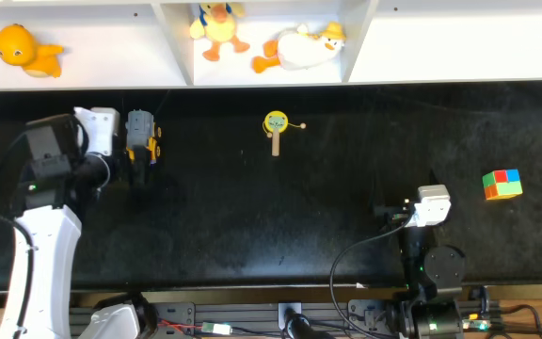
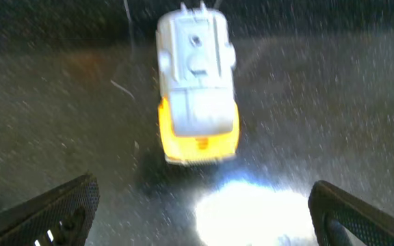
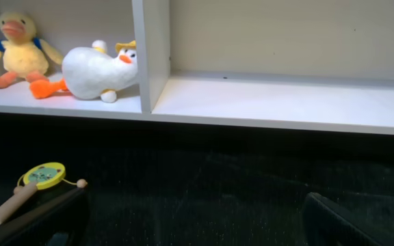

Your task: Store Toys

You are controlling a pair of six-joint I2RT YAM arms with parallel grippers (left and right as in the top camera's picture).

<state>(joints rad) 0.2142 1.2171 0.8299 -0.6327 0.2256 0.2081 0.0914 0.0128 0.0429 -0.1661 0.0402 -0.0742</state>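
The grey-and-yellow toy truck (image 1: 142,135) stands on the black bench (image 1: 252,207), the left pincer (image 2: 204,186) spread wide just beside it, the right pincer (image 3: 195,198) likewise spread, well apart from the truck.

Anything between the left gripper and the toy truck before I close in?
Nothing: in the left wrist view, only bare black mat with a bright glare patch lies between the open left gripper and the toy truck.
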